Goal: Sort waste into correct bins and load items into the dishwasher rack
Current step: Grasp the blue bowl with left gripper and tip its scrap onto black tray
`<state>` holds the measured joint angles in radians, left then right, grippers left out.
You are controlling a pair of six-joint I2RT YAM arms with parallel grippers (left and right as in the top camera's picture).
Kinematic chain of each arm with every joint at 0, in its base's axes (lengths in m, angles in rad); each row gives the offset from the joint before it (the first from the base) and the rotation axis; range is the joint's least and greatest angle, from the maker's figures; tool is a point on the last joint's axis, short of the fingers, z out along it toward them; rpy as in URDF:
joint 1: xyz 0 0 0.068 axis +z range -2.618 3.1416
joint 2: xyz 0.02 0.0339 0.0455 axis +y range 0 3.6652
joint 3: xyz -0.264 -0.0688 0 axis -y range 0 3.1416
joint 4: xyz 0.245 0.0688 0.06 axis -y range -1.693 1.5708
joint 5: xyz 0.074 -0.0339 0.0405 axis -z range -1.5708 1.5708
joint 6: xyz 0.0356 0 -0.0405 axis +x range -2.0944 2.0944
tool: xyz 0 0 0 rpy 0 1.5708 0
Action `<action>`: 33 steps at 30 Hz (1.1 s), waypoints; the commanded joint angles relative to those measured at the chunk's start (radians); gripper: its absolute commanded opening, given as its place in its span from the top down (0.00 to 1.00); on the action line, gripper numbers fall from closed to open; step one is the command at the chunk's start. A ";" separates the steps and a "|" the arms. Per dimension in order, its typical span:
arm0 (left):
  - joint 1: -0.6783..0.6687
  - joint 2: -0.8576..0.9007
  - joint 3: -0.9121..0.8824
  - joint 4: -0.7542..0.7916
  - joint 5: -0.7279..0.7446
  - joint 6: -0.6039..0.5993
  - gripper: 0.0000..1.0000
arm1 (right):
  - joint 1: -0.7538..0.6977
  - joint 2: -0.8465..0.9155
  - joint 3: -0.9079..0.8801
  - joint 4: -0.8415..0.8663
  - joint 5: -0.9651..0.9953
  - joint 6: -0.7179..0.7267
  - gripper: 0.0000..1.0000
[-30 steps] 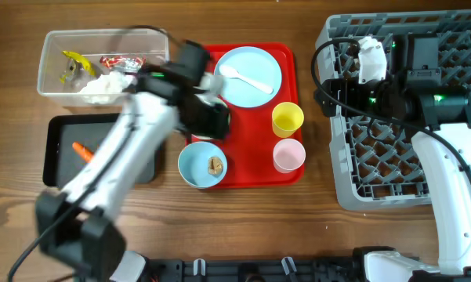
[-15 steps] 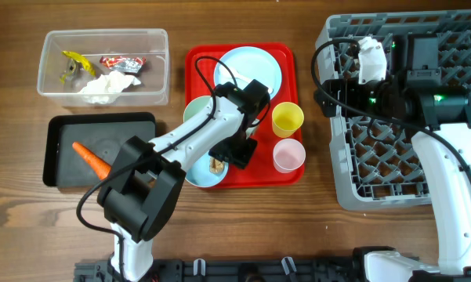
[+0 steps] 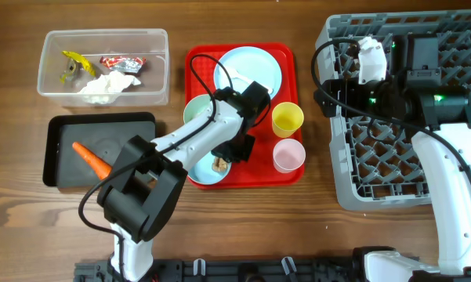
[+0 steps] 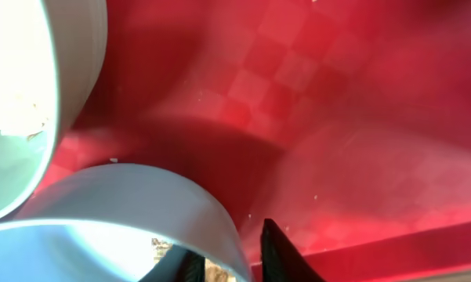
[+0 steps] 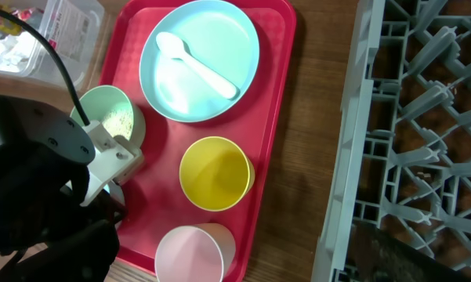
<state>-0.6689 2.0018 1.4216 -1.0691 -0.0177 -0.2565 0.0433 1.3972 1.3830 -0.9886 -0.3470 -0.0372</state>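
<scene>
So the left gripper [image 3: 237, 147] is down on the flat red plastic tray [image 3: 286, 56]. Its fingers [image 4: 280, 254] straddle the rim of the round pale blue bowl [image 3: 197, 171], one finger inside and one outside, with the wall between them. The gap is narrow, but honestly I can't tell from the wrist view whether they're actually pinching the wall or just sitting either side of it.

The small brown food lump [image 3: 218, 164] lies in that bowl, just beside the inside finger. The second bowl [image 3: 193, 111], round and more of a pale greenish blue, has white rice grains [image 5: 119, 119] in it. It's right next to the fingers too, and I can't say if the two bowls touch.

On the outer finger's side, the yellow plastic cup [image 3: 287, 119] and the pink plastic cup [image 3: 288, 155] stand upright on the tray, near but not touching the fingers. The round pale blue plate [image 3: 259, 59] sits past the greenish bowl, with a white plastic spoon [image 5: 196, 66] lying on it.

Well away from those fingers is the clear plastic rectangular tub [image 3: 51, 37], holding the yellow scrap [image 3: 72, 61], the red-and-white wrapper [image 3: 121, 61] and the crumpled white tissue [image 3: 102, 86]. Just beside the tub, the black shallow rectangular tray [image 3: 59, 124] has the orange carrot [image 3: 90, 157] in it.

The right gripper [image 3: 327, 90] hangs over the edge of the large square grey plastic dishwasher rack [image 3: 360, 176]. Its fingers are spread wide with nothing between them, well apart from everything on the red tray.
</scene>
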 commanded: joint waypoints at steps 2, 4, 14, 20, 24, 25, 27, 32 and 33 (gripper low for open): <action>0.000 0.007 -0.046 0.014 -0.034 -0.039 0.84 | 0.003 0.006 0.016 -0.004 0.010 0.011 0.02; 0.000 0.007 -0.045 0.019 -0.037 -0.047 0.90 | 0.003 0.006 0.016 -0.004 0.010 0.011 0.02; 0.029 -0.048 0.058 -0.092 -0.036 -0.119 0.96 | 0.003 0.006 0.016 -0.003 0.010 0.011 0.02; 0.198 -0.206 0.149 -0.218 -0.017 -0.118 0.96 | 0.003 0.006 0.016 -0.003 0.010 0.011 0.02; 0.410 -0.293 0.149 -0.230 0.081 -0.051 0.96 | 0.003 0.006 0.016 -0.003 0.014 0.010 0.02; 0.459 -0.297 0.149 -0.228 0.114 -0.021 0.96 | 0.003 0.006 0.016 -0.003 0.014 0.011 0.02; 0.575 -0.290 0.147 -0.218 0.213 0.050 0.96 | 0.003 0.006 0.016 -0.004 0.017 0.011 0.02; 0.928 -0.253 0.129 -0.269 0.691 0.381 0.96 | 0.003 0.006 0.016 -0.018 0.040 0.011 0.02; 0.969 -0.253 0.116 -0.269 0.742 0.415 0.96 | 0.003 0.006 0.016 -0.016 0.040 0.011 0.02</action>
<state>0.1600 1.7348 1.5585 -1.3205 0.3878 -0.0792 0.0433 1.3972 1.3827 -1.0061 -0.3271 -0.0372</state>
